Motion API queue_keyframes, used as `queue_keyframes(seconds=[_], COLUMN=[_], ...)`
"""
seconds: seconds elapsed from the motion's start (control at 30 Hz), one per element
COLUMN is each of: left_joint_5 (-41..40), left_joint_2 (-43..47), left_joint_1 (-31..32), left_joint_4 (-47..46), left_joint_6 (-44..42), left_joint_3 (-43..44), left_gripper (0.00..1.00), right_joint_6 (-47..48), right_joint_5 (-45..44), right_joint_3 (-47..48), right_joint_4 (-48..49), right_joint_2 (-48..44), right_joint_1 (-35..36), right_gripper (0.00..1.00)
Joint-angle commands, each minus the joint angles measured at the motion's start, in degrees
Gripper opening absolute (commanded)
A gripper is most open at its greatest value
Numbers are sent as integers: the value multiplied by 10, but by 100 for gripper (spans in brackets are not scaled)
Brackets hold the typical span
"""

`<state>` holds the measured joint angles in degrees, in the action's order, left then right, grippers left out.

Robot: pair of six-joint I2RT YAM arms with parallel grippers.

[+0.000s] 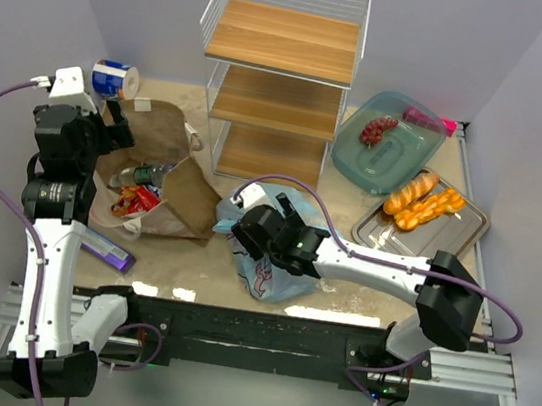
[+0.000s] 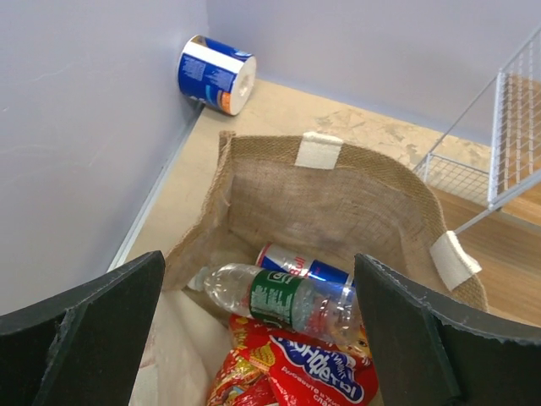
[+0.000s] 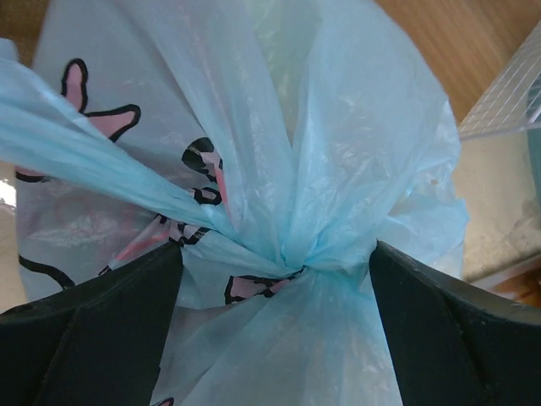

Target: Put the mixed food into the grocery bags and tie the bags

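Blue plastic bag (image 3: 338,152) knotted, centre of surface (image 1: 193,258); brown bag (image 2: 338,194) left, open.
Bottle (image 2: 296,300), can (image 2: 296,262), snack packet (image 2: 296,376) inside brown bag. Left jaws spread above it, empty; right jaws spread astride the knot (image 3: 296,258), not gripping.

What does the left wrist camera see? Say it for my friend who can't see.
An open brown bag holds a clear green-labelled bottle, a drink can and a red snack packet. The left gripper hangs open over it, and a blue-and-white roll lies by the wall behind.
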<state>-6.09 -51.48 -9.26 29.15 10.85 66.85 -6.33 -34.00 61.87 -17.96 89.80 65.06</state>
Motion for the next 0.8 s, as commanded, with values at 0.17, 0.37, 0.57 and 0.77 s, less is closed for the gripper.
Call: queue_keyframes(seconds=[0.17,0.37,0.57,0.77], left_joint_5=[-7,52,-4,-43], left_joint_2=[16,-34,-59,-65], left_joint_1=[-3,-8,-8,-7], left_joint_4=[-7,-18,-7,6], left_joint_6=[2,26,16,6], left_joint_3=[3,65,144,192], left_gripper=[100,100,100,100], right_joint_6=[-51,-37,-26,-13], right_joint_5=[18,87,204,261], right_joint_3=[29,120,264,440], right_joint_4=[-47,-107,-70,4], right_joint_2=[-27,-110,-165,-64], right_joint_1=[-19,-17,-11,-12], right_gripper=[9,0,0,0])
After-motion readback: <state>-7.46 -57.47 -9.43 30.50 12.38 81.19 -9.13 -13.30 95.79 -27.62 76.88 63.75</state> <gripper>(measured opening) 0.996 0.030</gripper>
